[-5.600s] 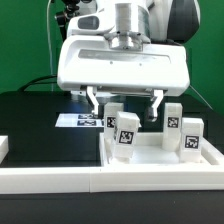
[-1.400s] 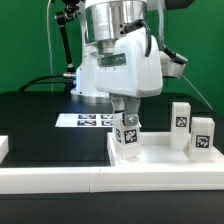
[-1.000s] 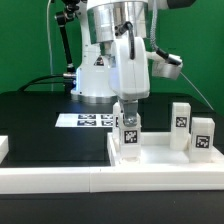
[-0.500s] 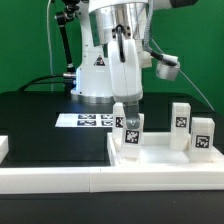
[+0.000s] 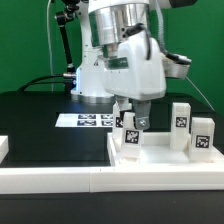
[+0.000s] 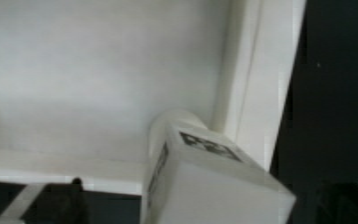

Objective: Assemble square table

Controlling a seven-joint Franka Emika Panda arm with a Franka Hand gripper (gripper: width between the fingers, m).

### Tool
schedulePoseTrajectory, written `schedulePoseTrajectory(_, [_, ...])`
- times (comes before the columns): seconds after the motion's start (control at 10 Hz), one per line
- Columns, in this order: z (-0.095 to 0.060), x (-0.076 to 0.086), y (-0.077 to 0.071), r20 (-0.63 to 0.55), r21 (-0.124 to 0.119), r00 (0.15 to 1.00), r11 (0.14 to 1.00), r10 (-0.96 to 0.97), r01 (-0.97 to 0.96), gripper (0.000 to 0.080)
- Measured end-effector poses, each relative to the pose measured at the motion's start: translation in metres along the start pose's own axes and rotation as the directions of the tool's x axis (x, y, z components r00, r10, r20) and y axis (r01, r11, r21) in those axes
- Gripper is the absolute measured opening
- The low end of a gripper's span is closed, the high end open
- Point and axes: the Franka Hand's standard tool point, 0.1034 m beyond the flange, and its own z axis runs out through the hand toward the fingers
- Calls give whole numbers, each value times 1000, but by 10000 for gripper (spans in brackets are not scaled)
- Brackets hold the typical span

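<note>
The arm reaches down over the near corner of the white square slab (image 5: pixel 160 160), wrist turned so the gripper (image 5: pixel 130 116) hangs just above a tagged leg block (image 5: pixel 130 140) standing upright there. Its fingers are spread apart, holding nothing. Two more leg blocks (image 5: pixel 181 120) stand toward the exterior view's right. The marker board (image 5: pixel 85 121) lies behind on the black table (image 5: pixel 40 125).

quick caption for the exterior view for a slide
Open gripper poised over an upright tagged leg standing on the white square slab, two more legs at the exterior view's right.
</note>
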Motion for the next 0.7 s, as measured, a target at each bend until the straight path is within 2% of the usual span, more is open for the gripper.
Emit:
schedulePoseTrajectory(0.4, [0,0,1,0,-4,952,952,-307,307,649])
schedulePoseTrajectory(0.5, [0,0,3,12,-36,911,911,-411,411,649])
schedulePoseTrajectory(0.7, [-3,1,1,22,-74,793,790,-609,609,649])
